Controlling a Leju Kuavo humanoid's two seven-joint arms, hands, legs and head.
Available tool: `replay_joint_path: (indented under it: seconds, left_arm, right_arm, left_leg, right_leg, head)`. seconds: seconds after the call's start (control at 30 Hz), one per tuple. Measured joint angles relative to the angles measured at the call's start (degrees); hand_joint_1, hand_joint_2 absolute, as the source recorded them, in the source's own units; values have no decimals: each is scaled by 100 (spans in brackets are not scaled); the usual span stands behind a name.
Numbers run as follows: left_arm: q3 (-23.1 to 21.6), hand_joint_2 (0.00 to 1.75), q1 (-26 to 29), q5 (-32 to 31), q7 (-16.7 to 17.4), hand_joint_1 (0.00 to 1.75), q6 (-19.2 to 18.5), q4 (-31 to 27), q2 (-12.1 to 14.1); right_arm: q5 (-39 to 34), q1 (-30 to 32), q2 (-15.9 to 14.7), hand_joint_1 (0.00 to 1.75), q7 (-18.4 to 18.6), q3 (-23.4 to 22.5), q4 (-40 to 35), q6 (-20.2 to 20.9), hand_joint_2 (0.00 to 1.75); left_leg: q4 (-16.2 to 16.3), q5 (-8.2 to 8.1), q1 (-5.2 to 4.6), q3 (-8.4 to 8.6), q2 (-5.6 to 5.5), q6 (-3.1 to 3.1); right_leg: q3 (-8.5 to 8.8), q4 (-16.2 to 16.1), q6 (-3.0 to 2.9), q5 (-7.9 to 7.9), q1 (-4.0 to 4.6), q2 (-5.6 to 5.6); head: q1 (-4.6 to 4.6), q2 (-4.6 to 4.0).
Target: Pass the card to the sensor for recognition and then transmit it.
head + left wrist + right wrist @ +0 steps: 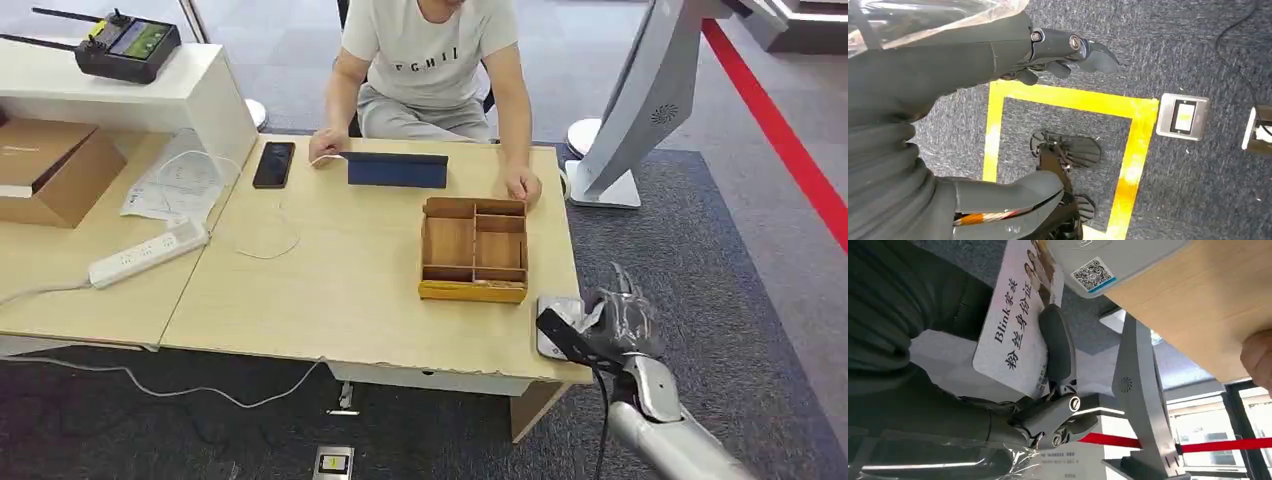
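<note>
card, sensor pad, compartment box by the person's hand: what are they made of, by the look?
Card: looks like glossy printed plastic or laminate; stays flat, held by the right robot hand.
Sensor: smooth matte light-grey plastic, probably, with a QR sticker.
Box: wood, visible grain, warm brown, thin dividers.
</note>
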Motion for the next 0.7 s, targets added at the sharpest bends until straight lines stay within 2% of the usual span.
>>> replay_joint_path:
  seconds: [0.5, 0.63, 0.7]
  left_arm:
    - [63, 175, 127, -144, -59, 0, 50, -9, -28]
    - [68, 175, 120, -214, 13, 0, 42, -9, -28]
    - [72, 175, 121, -262, 39, 0, 7, -7, -28]
  right_arm:
    - [-140, 305, 94, 175, 118, -11, 129, -107, 175]
    - [195, 269, -20, 175, 315, -28, 0, -146, 175]
    - [541, 136, -191, 175, 584, -70, -248, 88, 175]
  left_leg:
    - [0, 0, 0, 17, 8, 0]
    - [0, 1, -1, 17, 8, 1]
    - [0, 2, -7, 17, 8, 2]
  right_leg:
    - [14, -2, 0, 0, 0, 1]
    - [19, -1, 1, 2, -1, 1]
    - [15, -1, 0, 7, -6, 2]
  head:
    - [0, 0]
    - [2, 0]
    - [-2, 0]
